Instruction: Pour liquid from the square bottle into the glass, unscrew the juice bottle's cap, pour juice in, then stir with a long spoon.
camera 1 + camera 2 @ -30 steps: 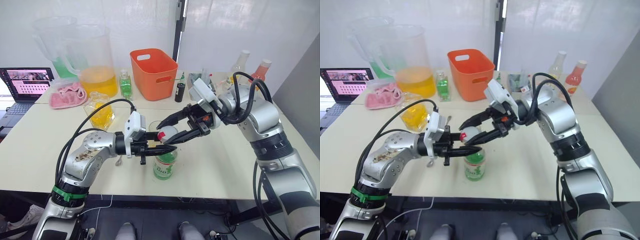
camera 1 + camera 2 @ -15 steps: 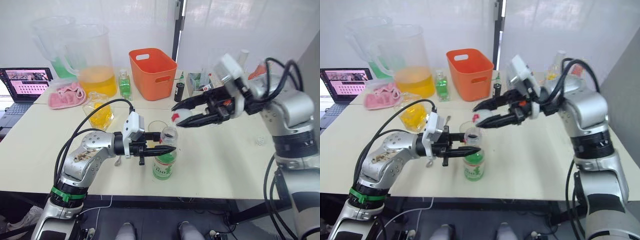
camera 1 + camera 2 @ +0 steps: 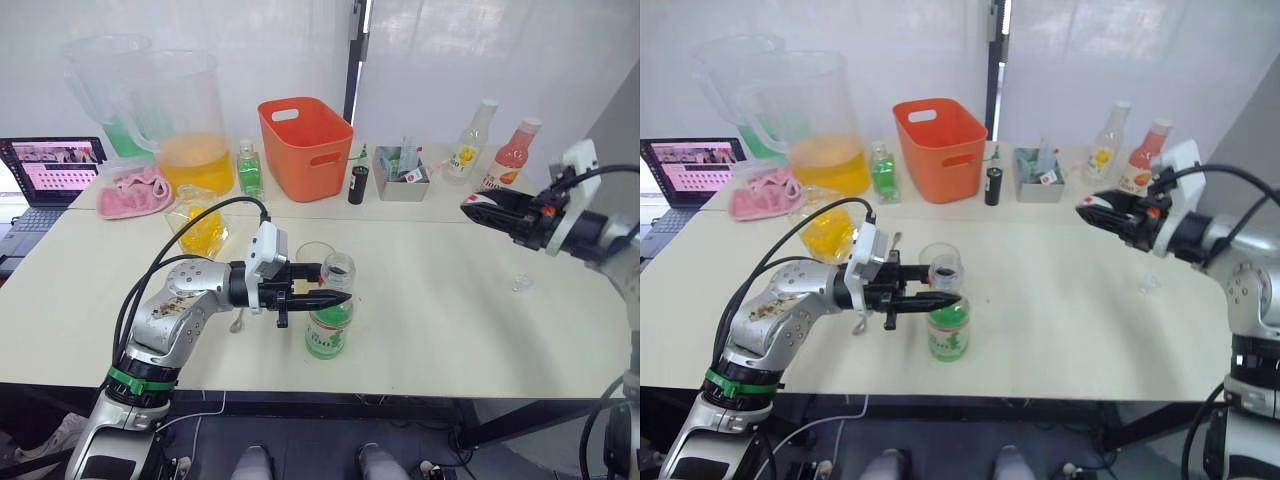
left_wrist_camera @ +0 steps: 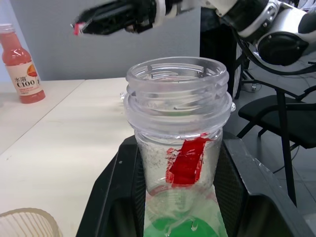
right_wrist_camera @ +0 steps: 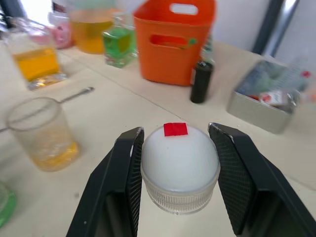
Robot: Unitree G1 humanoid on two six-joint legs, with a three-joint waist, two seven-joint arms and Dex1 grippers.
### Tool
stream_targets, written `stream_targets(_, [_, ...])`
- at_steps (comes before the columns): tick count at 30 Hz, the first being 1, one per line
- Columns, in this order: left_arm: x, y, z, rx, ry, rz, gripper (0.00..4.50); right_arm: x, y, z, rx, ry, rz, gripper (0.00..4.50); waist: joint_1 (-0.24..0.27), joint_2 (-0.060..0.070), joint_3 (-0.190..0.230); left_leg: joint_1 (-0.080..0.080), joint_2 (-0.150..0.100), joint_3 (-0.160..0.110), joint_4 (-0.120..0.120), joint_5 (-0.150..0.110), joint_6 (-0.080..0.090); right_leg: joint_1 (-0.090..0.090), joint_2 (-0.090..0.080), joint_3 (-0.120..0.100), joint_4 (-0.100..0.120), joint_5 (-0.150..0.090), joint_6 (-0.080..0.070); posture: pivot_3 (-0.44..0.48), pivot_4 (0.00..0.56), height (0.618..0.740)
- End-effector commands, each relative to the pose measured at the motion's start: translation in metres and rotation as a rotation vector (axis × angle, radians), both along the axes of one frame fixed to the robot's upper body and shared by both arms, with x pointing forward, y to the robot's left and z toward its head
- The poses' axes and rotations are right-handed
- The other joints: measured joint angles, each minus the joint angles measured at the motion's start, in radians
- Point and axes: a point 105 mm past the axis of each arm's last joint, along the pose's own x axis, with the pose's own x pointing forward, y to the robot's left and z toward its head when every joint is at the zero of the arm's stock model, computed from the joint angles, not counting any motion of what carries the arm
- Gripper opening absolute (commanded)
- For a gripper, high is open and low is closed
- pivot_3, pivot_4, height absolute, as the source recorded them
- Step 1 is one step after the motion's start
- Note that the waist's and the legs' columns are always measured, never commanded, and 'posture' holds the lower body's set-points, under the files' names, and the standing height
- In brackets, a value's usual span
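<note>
The juice bottle (image 3: 329,326) stands near the table's front edge with its mouth (image 4: 177,81) uncovered. My left gripper (image 3: 322,297) is shut around its neck. Just behind it stands the glass (image 3: 311,257), with a little yellow liquid in the bottom (image 5: 43,140). The square bottle (image 3: 203,226) sits further back left, and the long spoon (image 5: 75,94) lies on the table between them. Over the table's right side, my right gripper (image 3: 476,208) is raised and shut on the white cap (image 5: 179,164), whose red mark faces up.
Along the back stand two big pitchers (image 3: 189,120), a small green bottle (image 3: 251,168), an orange basket (image 3: 307,146), a black canister (image 3: 359,184), a metal tin (image 3: 400,176), and yellow-labelled (image 3: 467,141) and pink (image 3: 507,156) bottles. A pink cloth (image 3: 134,191) and laptop (image 3: 48,172) are at the left.
My right gripper has lifted the cap off the juice bottle and carried it far to the right. The left gripper has stayed on the bottle's neck.
</note>
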Motion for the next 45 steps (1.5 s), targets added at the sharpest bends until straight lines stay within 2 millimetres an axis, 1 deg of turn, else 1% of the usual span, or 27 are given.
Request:
stream_targets(1, [0.001,-0.001,-0.008,0.031,0.026,0.001,1.41,0.007,-0.032,-0.023,0.029,-0.03,-0.228,1.61,0.0,0.0,0.0,0.0,0.0,0.0,0.0,0.0,0.0,0.0,0.0,0.0,0.0,0.0,0.0,0.0,0.15,0.722])
stream_targets(3, [0.001,-0.002,-0.008,0.03,0.026,0.001,1.41,0.009,-0.036,-0.039,0.031,-0.019,-0.277,1.61,0.0,0.001,0.0,0.0,0.0,0.0,0.0,0.0,0.0,0.0,0.0,0.0,0.0,0.0,0.0,0.0,0.15,0.722])
stream_targets(6, [0.002,-0.001,-0.008,0.028,0.025,0.009,1.41,0.014,-0.041,-0.067,0.04,0.019,-0.34,1.61,-0.002,0.002,-0.001,0.0,0.0,0.0,0.0,0.0,0.0,0.0,0.0,0.0,0.0,0.0,0.001,0.0,0.15,0.722])
stream_targets(8, [0.001,0.0,-0.008,0.028,0.025,0.012,1.41,0.015,-0.042,-0.079,0.036,0.04,-0.361,1.61,-0.003,0.002,-0.001,0.001,0.0,0.0,0.0,0.0,0.0,0.001,0.0,0.0,0.0,0.0,0.001,0.0,0.15,0.722])
stream_targets(11, [0.002,0.0,-0.008,0.031,0.021,0.022,1.41,0.02,-0.051,-0.098,0.027,0.062,-0.429,1.61,-0.003,0.002,-0.001,0.002,0.0,0.0,0.0,0.0,0.0,0.002,0.0,0.0,0.0,0.0,0.001,0.0,0.15,0.722])
stream_targets(17, [0.002,0.001,-0.007,0.03,0.012,0.028,1.41,0.028,-0.053,-0.118,0.036,0.081,-0.456,1.61,-0.004,0.002,-0.001,0.004,0.0,0.0,0.0,0.0,0.0,0.005,0.0,0.0,-0.001,0.0,0.001,0.0,0.15,0.722])
stream_targets(19, [0.002,0.001,-0.007,0.031,0.011,0.029,1.41,0.029,-0.058,-0.125,0.044,0.092,-0.483,1.61,-0.006,0.002,-0.001,0.005,0.0,0.0,-0.001,0.0,0.0,0.006,0.0,0.0,-0.001,0.0,0.001,0.0,0.15,0.722])
stream_targets(21, [0.002,0.002,-0.007,0.034,0.011,0.028,1.41,0.029,-0.06,-0.129,0.047,0.099,-0.49,1.61,-0.008,0.002,-0.001,0.009,0.0,0.0,-0.001,0.0,0.0,0.009,0.0,0.0,-0.001,0.0,0.001,0.0,0.15,0.722])
stream_targets(25, [0.002,0.002,-0.007,0.039,0.011,0.026,1.41,0.029,-0.062,-0.132,0.057,0.104,-0.493,1.61,-0.011,0.002,-0.001,0.009,0.0,0.0,-0.001,0.0,0.0,0.011,0.0,0.0,-0.002,0.0,0.001,0.0,0.15,0.722])
stream_targets(26, [0.002,0.003,-0.007,0.041,0.011,0.025,1.41,0.029,-0.061,-0.132,0.062,0.103,-0.488,2.63,-0.013,0.002,-0.001,0.009,0.0,0.0,-0.001,0.0,0.0,0.011,0.0,0.0,-0.002,0.0,0.001,0.0,0.15,0.722])
stream_targets(31, [0.002,0.003,-0.007,0.044,0.009,0.021,1.41,0.029,-0.057,-0.129,0.08,0.092,-0.469,4.33,-0.023,0.002,-0.001,0.01,0.0,0.0,-0.002,0.0,0.0,0.012,0.0,0.0,-0.002,0.0,0.001,0.0,0.15,0.722])
stream_targets(32, [0.002,0.003,-0.007,0.044,0.009,0.02,1.41,0.029,-0.057,-0.126,0.08,0.084,-0.468,4.45,-0.023,0.002,-0.001,0.01,0.0,0.0,-0.002,0.0,0.0,0.012,0.0,0.0,-0.002,0.0,0.001,0.0,0.15,0.722])
stream_targets(34, [0.002,0.002,-0.007,0.044,0.009,0.017,1.41,0.028,-0.058,-0.12,0.085,0.063,-0.465,4.45,-0.023,0.002,-0.001,0.01,0.0,0.0,-0.002,0.0,0.0,0.012,0.0,0.0,-0.002,0.0,0.001,0.0,0.15,0.722])
stream_targets(40, [0.001,0.001,-0.006,0.047,0.009,0.007,1.41,0.026,-0.042,-0.086,0.144,-0.025,-0.355,4.45,-0.024,0.002,-0.001,0.011,0.0,-0.001,-0.002,0.0,0.0,0.012,0.0,0.0,-0.002,0.0,0.001,0.0,0.15,0.722])
stream_targets(41, [0.001,0.001,-0.006,0.047,0.007,0.006,1.41,0.025,-0.039,-0.077,0.145,-0.045,-0.331,4.45,-0.023,0.002,0.0,0.011,0.0,-0.001,-0.002,0.0,0.0,0.012,0.0,0.0,-0.002,0.0,0.001,0.0,0.15,0.722])
stream_targets(42, [0.001,0.001,-0.005,0.044,0.004,0.004,1.41,0.024,-0.038,-0.062,0.138,-0.08,-0.306,4.45,-0.023,0.002,0.0,0.011,0.0,-0.001,-0.002,0.0,0.0,0.012,0.0,0.0,-0.002,0.0,0.001,0.0,0.15,0.722])
stream_targets(43, [0.001,0.001,-0.004,0.042,0.002,0.002,1.41,0.023,-0.036,-0.052,0.132,-0.103,-0.288,4.45,-0.022,0.003,0.0,0.01,0.0,-0.001,-0.002,0.0,0.0,0.012,0.0,0.0,-0.002,0.0,0.001,0.0,0.15,0.722])
stream_targets(45, [0.003,0.0,0.0,0.025,0.001,0.012,1.41,0.018,-0.037,-0.032,0.104,-0.137,-0.244,4.45,-0.022,0.003,0.0,0.01,-0.001,-0.001,-0.001,0.0,0.0,0.012,0.0,0.0,-0.002,0.0,0.001,0.0,0.15,0.722])
